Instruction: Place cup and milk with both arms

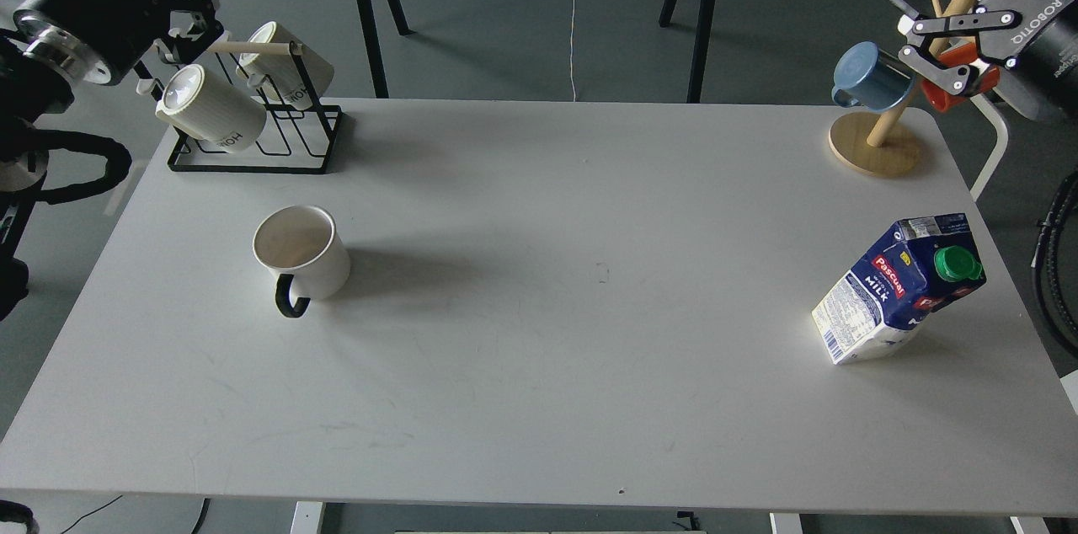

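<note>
The cup [301, 254], a smooth white mug with a black handle facing me, stands upright on the left part of the white table [539, 365]. The milk [898, 288], a blue and white carton with a green cap, stands near the right edge and looks tilted to the right. My left gripper [187, 18] is open and empty at the far left, high up by the mug rack and well behind the cup. My right gripper [911, 41] is open and empty at the top right, next to the wooden mug tree and far above the milk.
A black wire rack [253, 138] with two ribbed white mugs [210, 109] stands at the back left corner. A wooden mug tree [880, 142] with a blue mug [867, 77] and an orange mug [952, 88] stands at the back right. Black cables [1057, 264] hang off the right edge.
</note>
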Robot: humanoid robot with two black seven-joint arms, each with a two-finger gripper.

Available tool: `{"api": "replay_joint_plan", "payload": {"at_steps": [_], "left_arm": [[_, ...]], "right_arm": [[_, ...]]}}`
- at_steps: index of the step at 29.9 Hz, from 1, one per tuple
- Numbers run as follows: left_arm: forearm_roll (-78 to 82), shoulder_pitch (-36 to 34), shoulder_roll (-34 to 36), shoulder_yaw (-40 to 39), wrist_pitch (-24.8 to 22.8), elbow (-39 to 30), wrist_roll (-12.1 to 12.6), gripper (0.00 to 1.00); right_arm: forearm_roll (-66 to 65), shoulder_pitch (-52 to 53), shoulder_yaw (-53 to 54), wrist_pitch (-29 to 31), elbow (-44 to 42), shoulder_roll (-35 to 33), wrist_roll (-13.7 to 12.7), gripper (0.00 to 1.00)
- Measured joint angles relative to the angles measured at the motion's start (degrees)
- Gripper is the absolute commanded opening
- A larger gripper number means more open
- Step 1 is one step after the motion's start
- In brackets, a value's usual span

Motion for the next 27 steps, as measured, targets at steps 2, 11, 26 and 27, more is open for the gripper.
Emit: {"api": "replay_joint_plan", "payload": {"at_steps": [2, 11, 26, 27], "left_arm": [[0.0, 0.0, 0.0, 0.0, 0.0, -0.2, 0.0, 1.0], [0.1, 0.2, 0.1, 0.1, -0.1, -0.8, 0.0, 1.0], [5.6, 8.0, 11.1, 3.7, 0.0, -18.4, 0.1, 1.0], [7.2, 9.5, 13.0, 3.9, -0.2, -20.3, 0.1, 1.0]], "right_arm": [[0.1, 0.0, 0.2, 0.1, 0.3, -0.9, 0.0, 0.98], [4.4, 0.0, 0.2, 2.7, 0.7, -7.1, 0.0, 0.98], [4.7, -0.7, -0.5, 4.6, -3.2, -4.2, 0.0, 0.98], [4.6, -0.7, -0.5, 4.6, -3.7, -3.5, 0.0, 0.98]]}}
